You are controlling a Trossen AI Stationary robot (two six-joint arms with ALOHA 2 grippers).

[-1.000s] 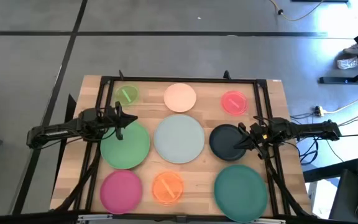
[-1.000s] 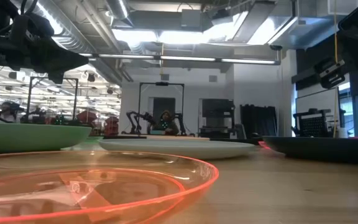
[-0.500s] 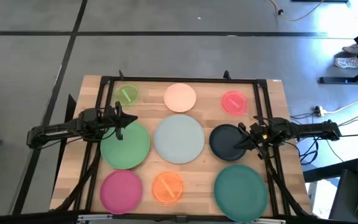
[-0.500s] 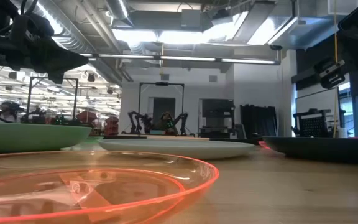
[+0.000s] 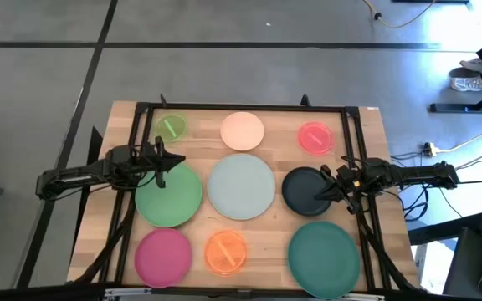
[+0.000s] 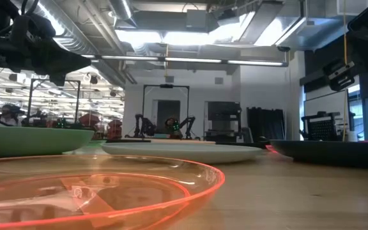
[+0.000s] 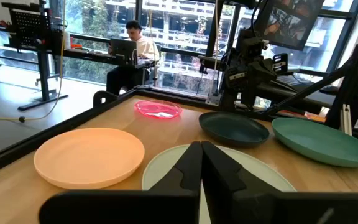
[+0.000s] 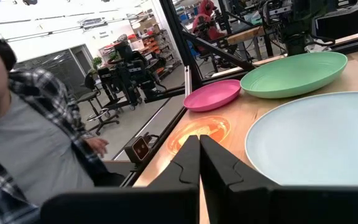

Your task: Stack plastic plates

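Note:
Nine plates lie flat and apart on the wooden table in the high view: lime green (image 5: 171, 126), peach (image 5: 243, 131) and pink-red (image 5: 315, 137) along the far side; green (image 5: 169, 196), pale blue-grey (image 5: 241, 187) and black (image 5: 304, 191) in the middle; magenta (image 5: 163, 255), translucent orange (image 5: 225, 252) and teal (image 5: 325, 255) near. My left gripper (image 5: 161, 164) hangs shut over the green plate's far edge. My right gripper (image 5: 329, 186) hangs shut over the black plate's right side. Both wrist views show shut fingers, left (image 7: 201, 165) and right (image 8: 199, 158).
A black metal frame (image 5: 241, 107) runs around the table top. A person in a plaid shirt (image 8: 23, 143) is close beyond the table's near edge. Narrow strips of bare wood (image 5: 262, 237) lie between the plates. Another person sits at a desk far off (image 7: 135, 50).

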